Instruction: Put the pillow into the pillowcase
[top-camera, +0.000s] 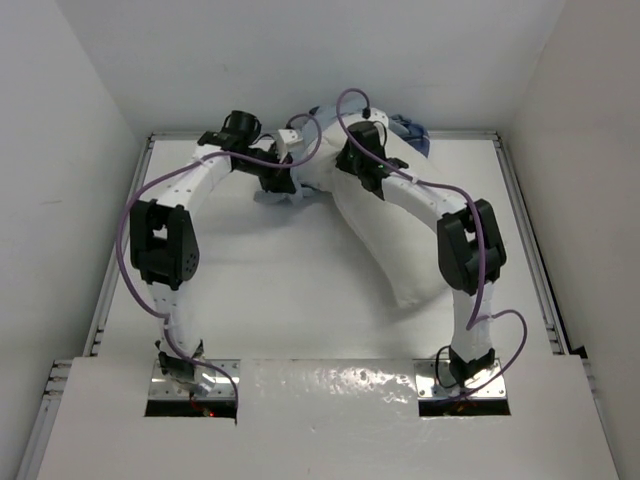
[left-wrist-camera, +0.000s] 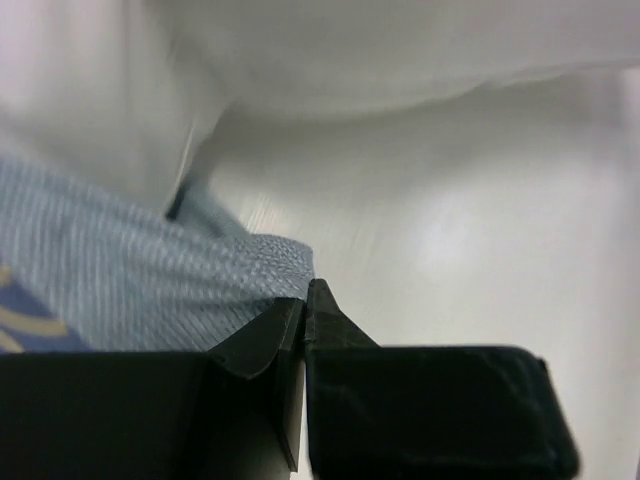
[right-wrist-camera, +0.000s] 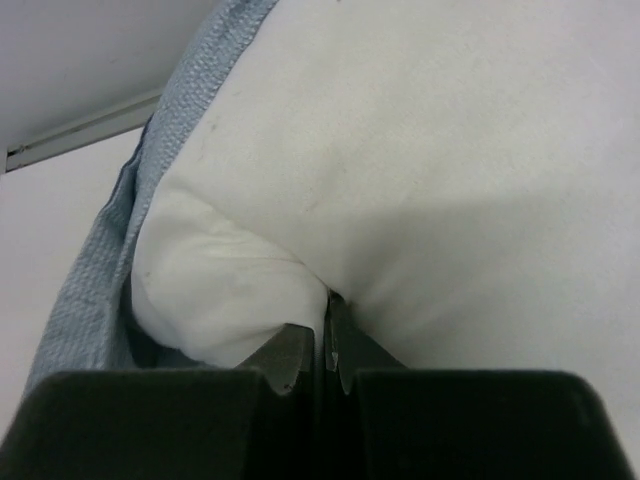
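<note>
The white pillow (top-camera: 390, 240) lies at centre right of the table, its far end under both wrists. The blue pillowcase (top-camera: 412, 128) bunches at the far end, with a pale strip by my left gripper (top-camera: 280, 186). In the left wrist view my left gripper (left-wrist-camera: 305, 292) is shut, with the grey-blue pillowcase (left-wrist-camera: 130, 270) edge at its tips and the pillow (left-wrist-camera: 400, 50) above. My right gripper (top-camera: 372, 180) rests on the pillow. In the right wrist view it (right-wrist-camera: 328, 312) is shut on a fold of the pillow (right-wrist-camera: 420, 150), and the pillowcase (right-wrist-camera: 120, 240) wraps the pillow's left side.
White walls enclose the table on the left, right and back. A metal rail (top-camera: 530, 250) runs along the right edge and another (top-camera: 115, 270) along the left. Purple cables loop over both arms. The arm bases sit at the near edge.
</note>
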